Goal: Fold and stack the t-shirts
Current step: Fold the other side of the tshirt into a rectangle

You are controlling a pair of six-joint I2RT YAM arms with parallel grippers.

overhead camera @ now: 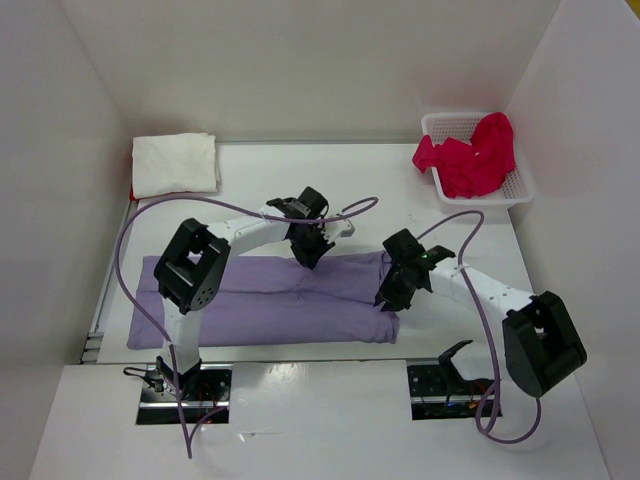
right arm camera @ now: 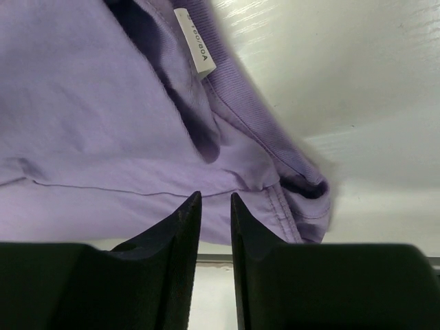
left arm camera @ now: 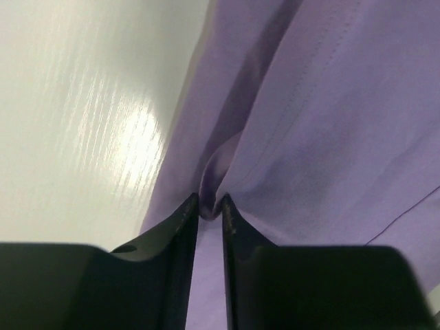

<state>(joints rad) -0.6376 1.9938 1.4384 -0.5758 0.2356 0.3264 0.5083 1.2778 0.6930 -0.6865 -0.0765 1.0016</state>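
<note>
Left pincer (left arm camera: pixel 210 201), nearly closed, pinches a fold of the lavender t-shirt (left arm camera: pixel 330 137) beneath it. Right pincer (right arm camera: pixel 214 198) stands narrow at the collar hem, grip unclear. Beyond it, a mesh basket (overhead camera: pixel 437 122) holds a pinkish-red t-shirt (overhead camera: pixel 475 155).

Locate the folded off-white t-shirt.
In the top view, the off-white t-shirt lies at the far left corner of the table, beyond the lavender t-shirt, opposite the basket.

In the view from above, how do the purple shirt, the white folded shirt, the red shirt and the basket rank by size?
1. lavender shirt, spread out, by far the largest.
2. basket.
3. red shirt, crumpled, and off-white shirt, folded: they look about alike, so I won't rank them.
</note>
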